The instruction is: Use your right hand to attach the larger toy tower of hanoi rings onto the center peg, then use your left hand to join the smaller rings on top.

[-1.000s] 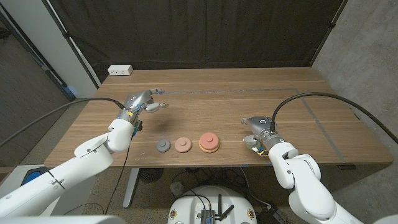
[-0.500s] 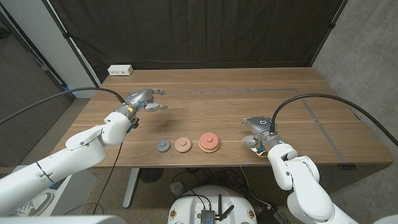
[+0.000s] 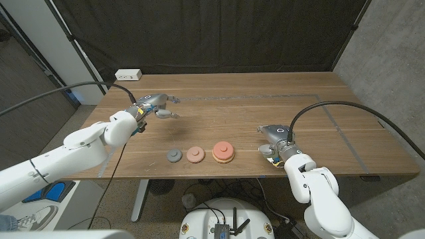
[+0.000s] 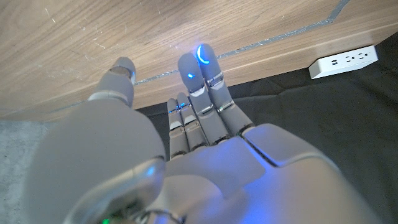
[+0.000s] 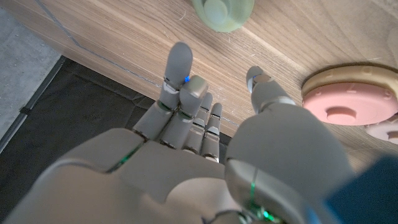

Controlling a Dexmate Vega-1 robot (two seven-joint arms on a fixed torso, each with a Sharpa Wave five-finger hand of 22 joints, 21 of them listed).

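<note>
Near the front edge of the bench point(image 3: 279, 99), in the head view, three toy pieces lie in a row across the picture: a small grey ring point(image 3: 174, 155) on the robot's left, a salmon-pink ring point(image 3: 194, 154) in the middle, and a larger stack with a pink ring on a tan base point(image 3: 223, 152) on the right. Right hand point(image 3: 273, 138) rests just beyond the stack's right side, released and holding nothing; the stack lies to its left, near but apart. Left hand point(image 3: 158, 105) hovers farther back on the bench, well apart from the row, fingers spread and empty; the grey ring lies toward the robot from it. By this layout the right hand is the nearer to the larger pieces, so the coming reach would run sideways to its left. Left wrist view: the left hand point(image 4: 186, 149) shows its fingers extended toward the bench's far edge, grasping nothing, with a white power strip point(image 4: 344, 60) beyond. Right wrist view: the right hand point(image 5: 205, 155) is open, its fingers apart; the pink ring on its tan base point(image 5: 348, 102) lies just beside the thumb, and a pale green piece point(image 5: 222, 12) sits ahead of the fingertips.
</note>
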